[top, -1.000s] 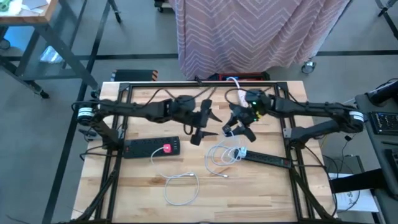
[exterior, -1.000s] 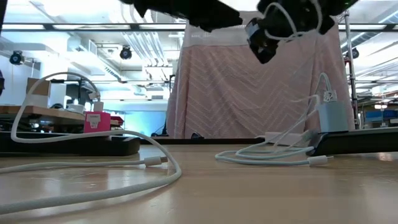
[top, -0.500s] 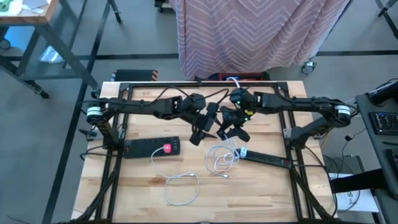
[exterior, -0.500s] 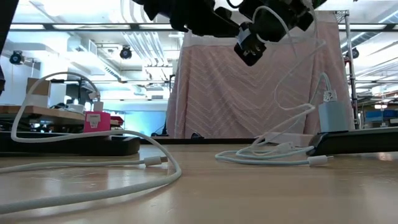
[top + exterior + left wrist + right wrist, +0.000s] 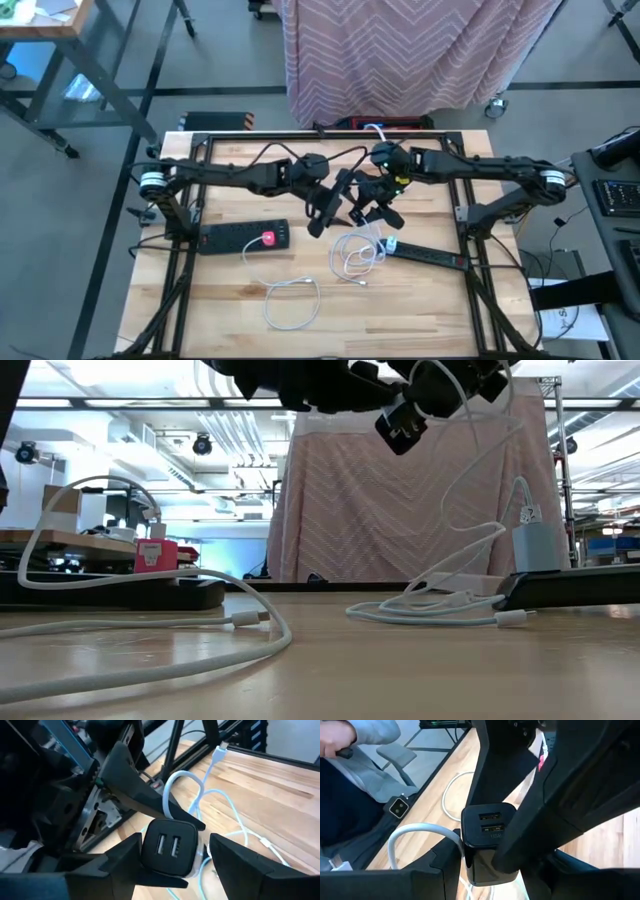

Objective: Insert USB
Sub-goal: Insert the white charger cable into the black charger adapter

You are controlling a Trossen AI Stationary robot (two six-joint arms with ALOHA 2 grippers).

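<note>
Above the middle of the pale, grained wooden table (image 5: 230,300), both dark arms meet in the air over a loose tangle of glossy white cable (image 5: 352,255). Held between them is a black USB charger block (image 5: 167,846), boxy with rounded corners and a matte face carrying two slim rectangular ports side by side. The right gripper (image 5: 485,865) is clamped on the block's lower body, its flat dark fingers pressed to either side, and a smooth white cord arches away just beside it. The left gripper (image 5: 172,857) faces the block's port end with its two wedge-shaped fingers spread wide on either side of it, one finger touching or nearly touching the block's edge, the other standing apart. On the table lie a long black power strip (image 5: 243,238) with a pink plug (image 5: 268,238) seated in it, a second black strip (image 5: 428,256) lying at an angle near the right arm, and another thin white cable (image 5: 292,300) curled near the front. Compared with a second ago, the two arms have drawn together toward the centre, and the left gripper's fingers have narrowed slightly around the block
</note>
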